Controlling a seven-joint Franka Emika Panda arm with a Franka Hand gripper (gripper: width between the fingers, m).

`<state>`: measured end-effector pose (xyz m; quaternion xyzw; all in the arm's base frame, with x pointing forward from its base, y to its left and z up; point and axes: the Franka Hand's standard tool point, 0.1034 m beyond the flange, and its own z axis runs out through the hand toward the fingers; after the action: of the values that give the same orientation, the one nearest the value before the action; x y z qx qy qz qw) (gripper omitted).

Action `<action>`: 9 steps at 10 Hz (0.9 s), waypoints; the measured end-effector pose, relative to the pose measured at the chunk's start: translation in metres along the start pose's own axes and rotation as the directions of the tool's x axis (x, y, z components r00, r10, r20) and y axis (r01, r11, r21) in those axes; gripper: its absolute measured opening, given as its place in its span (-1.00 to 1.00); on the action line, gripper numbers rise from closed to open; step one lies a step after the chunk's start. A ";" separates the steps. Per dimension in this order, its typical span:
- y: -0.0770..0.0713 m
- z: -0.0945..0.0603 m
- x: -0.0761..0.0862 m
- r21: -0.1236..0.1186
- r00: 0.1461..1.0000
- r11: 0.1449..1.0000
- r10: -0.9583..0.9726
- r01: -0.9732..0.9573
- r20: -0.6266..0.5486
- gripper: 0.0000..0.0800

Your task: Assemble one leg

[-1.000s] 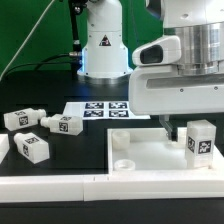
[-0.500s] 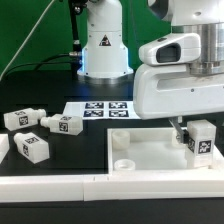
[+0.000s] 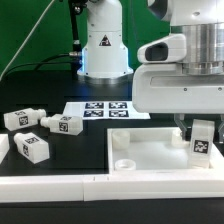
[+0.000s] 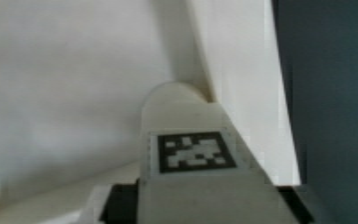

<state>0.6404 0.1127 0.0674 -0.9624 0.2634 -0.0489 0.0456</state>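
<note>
— White plastic, tag facing us: where is the leg (image 3: 201, 141)?

— Upright, long axis vertical, directly under the tool (image 3: 197, 127), which is closed on its sides, over the tray (image 3: 150, 158) near the table's (image 3: 60, 160) front right corner.

— What's hidden?

— The stub; and whether it touches the tray's corner.

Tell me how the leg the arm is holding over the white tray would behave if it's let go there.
The leg looks rigid, light plastic. Standing tall on end in the tool, it might tip. Flat sides probably resist rolling on the tray.
</note>
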 end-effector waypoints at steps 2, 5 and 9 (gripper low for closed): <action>0.002 0.001 0.000 0.017 0.948 0.948 0.318 -0.318 0.020 -0.28; 0.003 0.001 0.000 0.023 0.769 0.769 0.636 -0.638 0.061 -0.28; 0.002 0.001 -0.001 0.021 0.765 0.765 0.641 -0.643 0.062 -0.26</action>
<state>0.6390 0.1115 0.0657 -0.8140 0.5743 -0.0110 0.0857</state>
